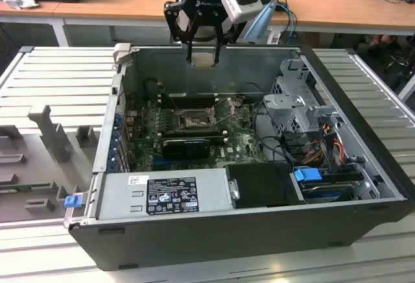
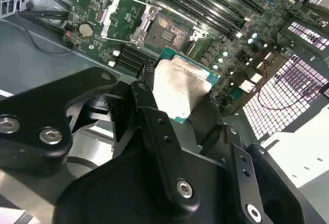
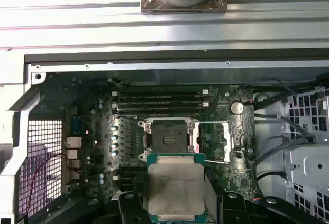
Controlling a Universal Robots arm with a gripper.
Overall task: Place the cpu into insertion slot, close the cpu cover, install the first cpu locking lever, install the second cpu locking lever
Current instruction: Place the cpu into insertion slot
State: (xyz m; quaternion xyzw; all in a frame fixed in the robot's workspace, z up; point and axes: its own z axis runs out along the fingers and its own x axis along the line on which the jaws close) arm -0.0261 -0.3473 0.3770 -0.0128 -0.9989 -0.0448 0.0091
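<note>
**Jaws:** The gripper (image 1: 204, 54) is closed on the cpu (image 3: 176, 188). 1 black finger (image 3: 131, 211) bears on each of 2 opposite edges, and the chip fills the gap between them.

**Position:** In the exterior view the gripper hangs over the open case (image 1: 259, 237), near its far wall. The cpu is held level, in the air, touching only the fingers.

**Cpu:** It is a thin square. The lid is pale beige-silver with a dull, faintly mottled face. A green edge shows round the lid in both wrist views.

**Slot** (image 3: 168, 139): It sits on the green motherboard (image 3: 85, 113), below the cpu and well apart from it. Its dark square recess is exposed inside a silvery rim.

**Cover** (image 3: 213, 142): The silvery frame is swung open and lies just beside the slot.

**Surroundings:** The long black memory slots (image 3: 159, 100) run near the slot along another side. The case stands on a slatted metal table (image 1: 58, 82).
</note>
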